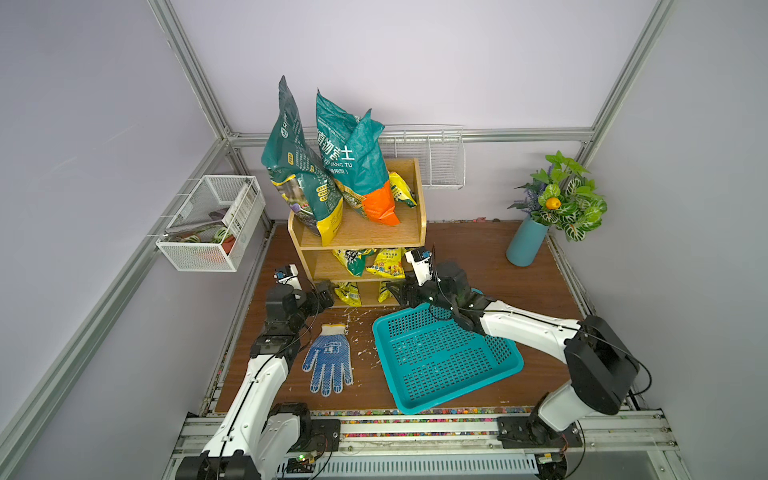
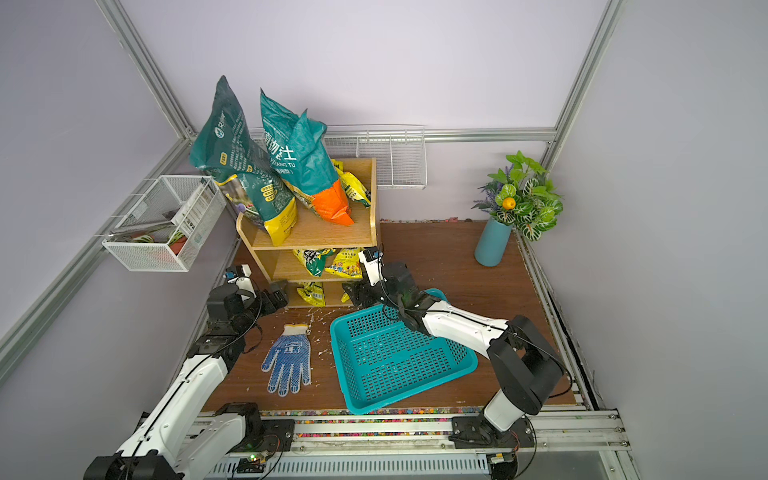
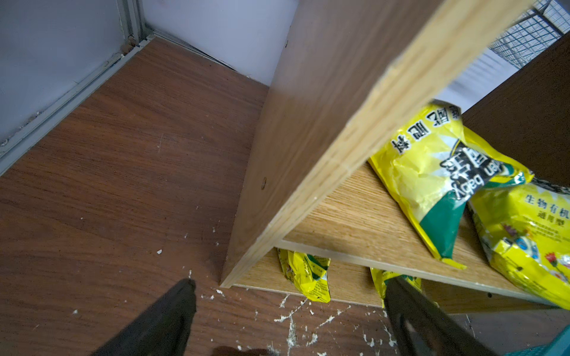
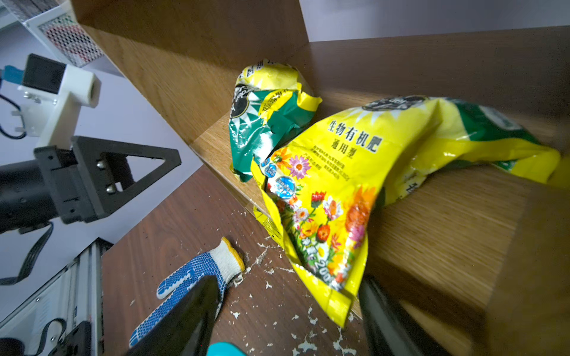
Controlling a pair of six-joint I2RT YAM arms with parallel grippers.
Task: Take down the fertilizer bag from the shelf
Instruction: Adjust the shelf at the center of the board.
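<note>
The light-oak shelf [image 1: 365, 232] [image 2: 316, 232] stands at the back of the brown floor. On its middle tier lies a yellow flowered fertilizer bag [image 1: 388, 264] [image 4: 333, 191] [image 3: 530, 234], its lower corner hanging over the front edge. Beside it is a green-and-yellow bag [image 1: 351, 259] [image 4: 268, 120]. More yellow bags [image 1: 348, 293] [image 3: 308, 274] sit on the bottom tier. My right gripper [image 1: 395, 291] [image 4: 290, 279] is open, and the flowered bag's hanging corner sits between its fingers, close to one of them. My left gripper [image 1: 327, 291] [image 3: 290, 308] is open and holds nothing, by the shelf's lower left front corner.
Two tall teal soil bags [image 1: 299, 166] and a small yellow bag [image 1: 401, 189] stand on the shelf's top. A teal basket [image 1: 446, 357] lies under my right arm, a blue dotted glove [image 1: 328, 361] to its left. Vase with plant [image 1: 525, 243] back right; wire racks [image 1: 212, 224] on the walls.
</note>
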